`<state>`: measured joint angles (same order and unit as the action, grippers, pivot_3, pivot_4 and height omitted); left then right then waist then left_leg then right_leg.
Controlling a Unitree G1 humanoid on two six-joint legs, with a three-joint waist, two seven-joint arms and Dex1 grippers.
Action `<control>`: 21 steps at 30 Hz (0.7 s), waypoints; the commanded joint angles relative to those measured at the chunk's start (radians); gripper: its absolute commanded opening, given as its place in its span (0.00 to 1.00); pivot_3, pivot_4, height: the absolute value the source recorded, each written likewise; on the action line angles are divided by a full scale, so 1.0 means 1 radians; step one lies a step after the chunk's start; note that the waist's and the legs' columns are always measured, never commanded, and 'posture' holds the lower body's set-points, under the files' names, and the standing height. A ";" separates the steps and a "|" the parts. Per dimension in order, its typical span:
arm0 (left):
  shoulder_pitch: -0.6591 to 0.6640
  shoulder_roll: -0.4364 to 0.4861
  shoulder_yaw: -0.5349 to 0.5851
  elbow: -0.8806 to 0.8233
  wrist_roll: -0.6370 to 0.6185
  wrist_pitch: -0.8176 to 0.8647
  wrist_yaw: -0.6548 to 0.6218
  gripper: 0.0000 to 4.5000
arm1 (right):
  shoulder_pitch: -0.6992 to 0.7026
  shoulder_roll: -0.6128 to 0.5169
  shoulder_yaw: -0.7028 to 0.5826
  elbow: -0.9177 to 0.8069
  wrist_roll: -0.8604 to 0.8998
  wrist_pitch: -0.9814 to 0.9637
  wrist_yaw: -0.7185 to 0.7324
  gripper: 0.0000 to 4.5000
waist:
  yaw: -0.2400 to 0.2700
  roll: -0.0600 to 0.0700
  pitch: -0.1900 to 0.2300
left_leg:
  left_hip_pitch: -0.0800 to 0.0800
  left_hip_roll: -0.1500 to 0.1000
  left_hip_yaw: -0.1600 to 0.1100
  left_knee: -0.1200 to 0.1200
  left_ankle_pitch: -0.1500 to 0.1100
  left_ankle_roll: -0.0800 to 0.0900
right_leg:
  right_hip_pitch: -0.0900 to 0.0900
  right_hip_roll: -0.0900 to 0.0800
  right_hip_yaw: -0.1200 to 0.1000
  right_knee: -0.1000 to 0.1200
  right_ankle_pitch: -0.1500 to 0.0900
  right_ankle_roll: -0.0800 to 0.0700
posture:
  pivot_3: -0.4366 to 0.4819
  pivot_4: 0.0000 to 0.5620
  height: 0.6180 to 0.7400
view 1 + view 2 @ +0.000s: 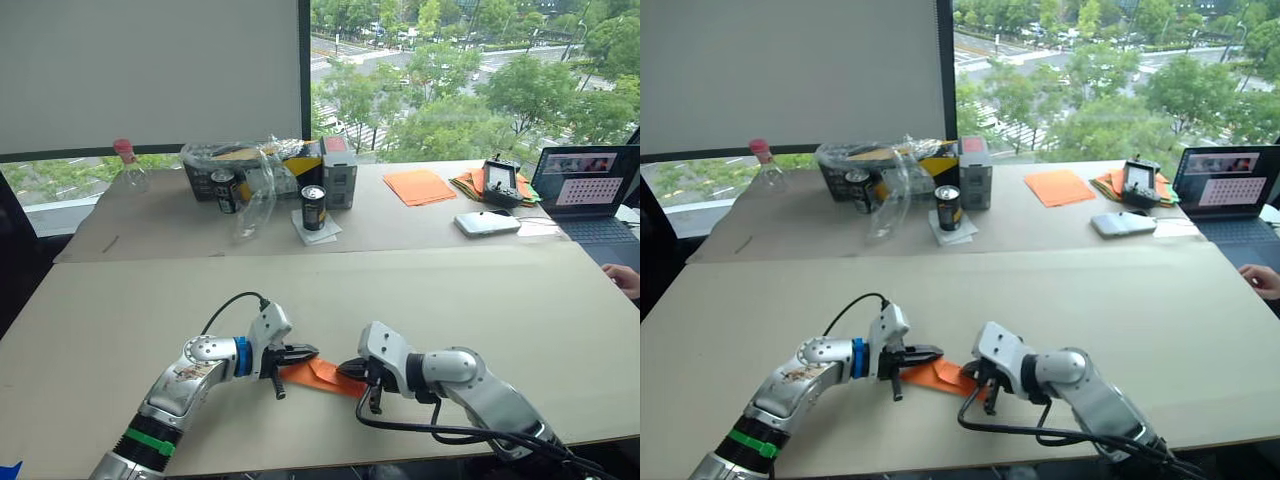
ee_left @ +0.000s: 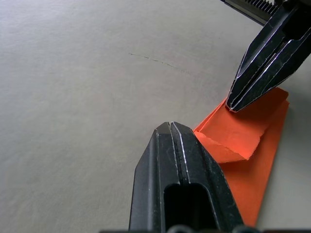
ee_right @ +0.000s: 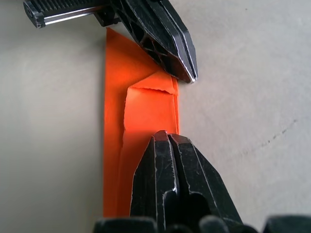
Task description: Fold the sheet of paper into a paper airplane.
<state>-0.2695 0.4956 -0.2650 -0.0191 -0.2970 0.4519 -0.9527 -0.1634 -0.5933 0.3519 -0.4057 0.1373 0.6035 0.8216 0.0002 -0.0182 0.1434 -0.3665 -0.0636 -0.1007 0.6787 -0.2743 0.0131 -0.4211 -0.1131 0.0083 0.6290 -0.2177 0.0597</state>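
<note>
The sheet of paper is a bright-orange folded strip lying flat near the table's front edge, between my two grippers. It has several layers and a small folded flap with a ragged edge. My left gripper is shut, and its tip rests on the paper's left end. My right gripper is shut too, with its tip on the paper's right end. In the right wrist view the right gripper points along the strip toward the left gripper. No paper shows between either pair of fingers.
At the back of the table are a neat stack of orange sheets, a mixed orange-and-green pile, a laptop, a white device, cans, a plastic bag over boxes and a bottle. A person's hand rests at the right edge.
</note>
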 commanded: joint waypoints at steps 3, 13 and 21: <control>0.021 -0.001 -0.054 0.073 0.051 0.004 -0.010 0.00 | 0.113 -0.077 -0.082 -0.015 0.020 0.067 -0.016 0.00 | 0.010 -0.001 -0.002 | 0.000 0.000 0.000 0.000 0.000 0.000 | 0.001 0.000 0.000 0.000 0.000 0.000 | 0.48 0.27 0.63; 0.001 -0.006 -0.020 0.081 0.006 -0.010 -0.043 0.00 | 0.093 -0.088 -0.329 -0.158 0.265 -0.014 0.070 0.00 | 0.012 -0.001 -0.003 | -0.001 0.000 0.000 0.001 0.000 0.000 | 0.000 0.000 0.000 -0.001 0.000 0.001 | 0.48 0.27 0.63; -0.042 0.060 0.224 -0.029 -0.229 0.098 -0.120 0.00 | -0.056 -0.153 -0.334 -0.218 0.459 0.140 0.143 0.00 | 0.005 -0.007 0.009 | -0.004 0.002 -0.003 0.000 0.000 0.000 | -0.004 0.002 -0.004 -0.001 0.004 -0.007 | 0.48 0.27 0.63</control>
<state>-0.2840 0.5321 -0.0948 -0.0019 -0.4874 0.5371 -1.0593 -0.1960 -0.7395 0.0067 -0.5829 0.5530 0.7135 0.9585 0.0056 -0.0248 0.1524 -0.3718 -0.0620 -0.1033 0.6790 -0.2745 0.0133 -0.4259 -0.1118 0.0047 0.6286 -0.2130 0.0518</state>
